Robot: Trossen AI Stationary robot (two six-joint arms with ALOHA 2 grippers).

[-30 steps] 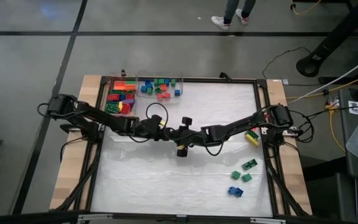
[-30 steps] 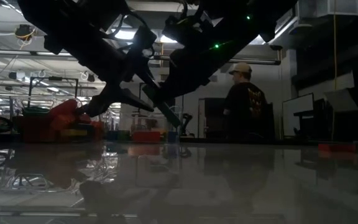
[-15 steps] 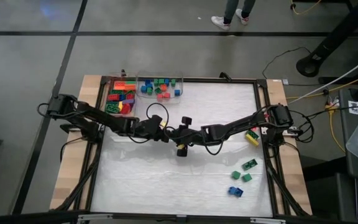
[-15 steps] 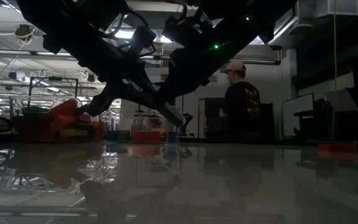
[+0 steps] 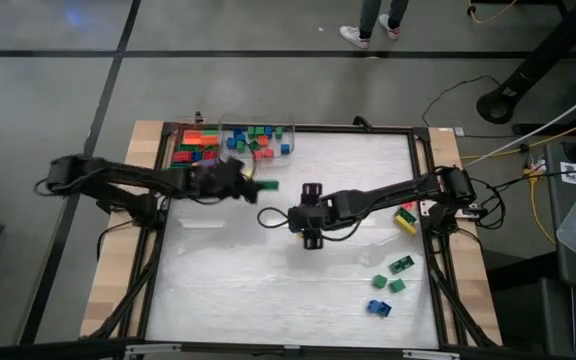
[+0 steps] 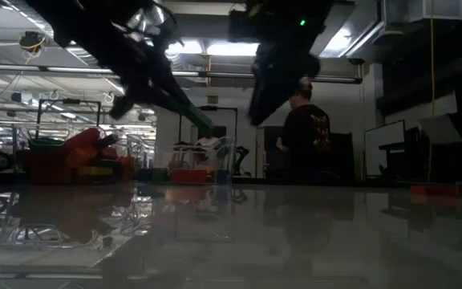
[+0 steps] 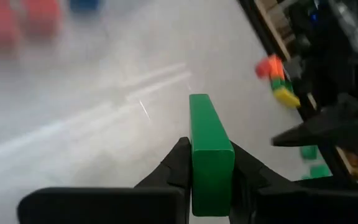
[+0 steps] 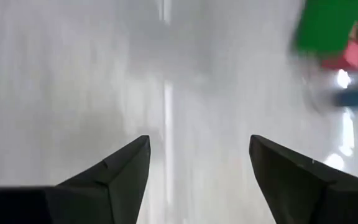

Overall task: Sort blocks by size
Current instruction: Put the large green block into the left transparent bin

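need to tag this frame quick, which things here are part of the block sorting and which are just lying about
Part of the job:
- green block, clamped in the left gripper
- two clear bins of sorted blocks
- loose blocks on the table's right side
- right gripper, open and empty

Just lying about:
- cables right of the table
- person in the room behind

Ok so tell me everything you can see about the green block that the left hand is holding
The green block is a long, rectangular brick of smooth, solid green plastic; no studs show from the wrist view. It is pinched between the two dark fingers of the left hand, which is shut on it, and it sticks out forward past the fingertips. It is held up off the white table, touching nothing else, near the two clear bins of sorted blocks at the far left corner.
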